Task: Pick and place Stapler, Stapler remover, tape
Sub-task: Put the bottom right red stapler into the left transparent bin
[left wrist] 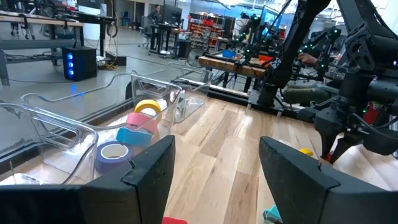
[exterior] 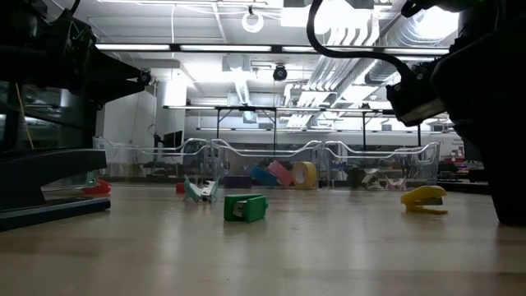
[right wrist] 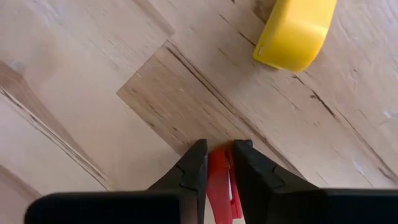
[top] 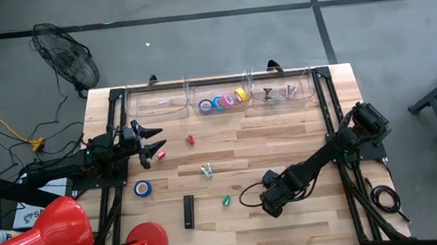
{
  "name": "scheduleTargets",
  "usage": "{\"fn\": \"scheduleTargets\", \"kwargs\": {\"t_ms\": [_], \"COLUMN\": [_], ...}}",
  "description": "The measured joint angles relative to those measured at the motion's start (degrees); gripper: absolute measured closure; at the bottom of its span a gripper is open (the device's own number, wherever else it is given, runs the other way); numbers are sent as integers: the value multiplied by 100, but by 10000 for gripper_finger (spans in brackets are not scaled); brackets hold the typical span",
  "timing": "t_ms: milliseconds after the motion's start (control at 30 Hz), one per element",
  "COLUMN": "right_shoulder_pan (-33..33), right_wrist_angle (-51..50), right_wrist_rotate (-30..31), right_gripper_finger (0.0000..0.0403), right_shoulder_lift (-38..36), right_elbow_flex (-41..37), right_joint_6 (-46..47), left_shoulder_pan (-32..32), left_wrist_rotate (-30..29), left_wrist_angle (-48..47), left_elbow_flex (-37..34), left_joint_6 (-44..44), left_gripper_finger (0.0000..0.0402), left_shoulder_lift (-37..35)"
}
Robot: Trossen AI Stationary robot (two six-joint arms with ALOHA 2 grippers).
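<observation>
My right gripper [top: 271, 205] points down at the near right of the table, shut on a small red item [right wrist: 218, 180]. A yellow mini stapler [right wrist: 294, 32] lies just beyond it on the wood. A black stapler [top: 189, 211], a green item [top: 227, 201], a teal staple remover [top: 207, 170] and a blue tape roll [top: 142, 189] lie loose on the table. More tape rolls [top: 222, 101] sit in the middle clear bin. My left gripper [top: 155, 143] waits open and level at the left, touching nothing. My right gripper pinches the small red item [right wrist: 219, 171] between its two fingers, coming from above and pointing down. Only a narrow red strip shows between the fingers [right wrist: 194, 168], so I cannot tell which part is held. Whether it is clear of the wood I cannot tell.
Clear bins [top: 281, 91] line the far edge, the right one holding metal staple removers. Two small red pieces [top: 190, 140] lie near my left gripper. A large red lamp and its disc base [top: 147, 242] sit at the near left corner.
</observation>
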Motion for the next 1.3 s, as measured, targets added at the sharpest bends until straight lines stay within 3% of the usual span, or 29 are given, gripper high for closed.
{"fn": "scheduleTargets", "kwargs": {"t_ms": [433, 933, 1300], "right_shoulder_pan": [-27, -32, -18], "right_wrist_angle": [-3, 0, -39], "right_wrist_rotate": [-186, -281, -379], "right_gripper_finger": [314, 217, 210], "right_shoulder_lift": [0, 1, 0], "right_elbow_flex": [7, 11, 9], "right_joint_6": [-524, -772, -935], "left_shoulder_pan": [0, 0, 0], "left_wrist_rotate": [0, 0, 0], "left_wrist_angle": [1, 1, 2], "left_elbow_flex": [2, 0, 2], "left_joint_6": [0, 0, 0], "left_gripper_finger": [172, 172, 172], "left_shoulder_lift": [-2, 0, -2]}}
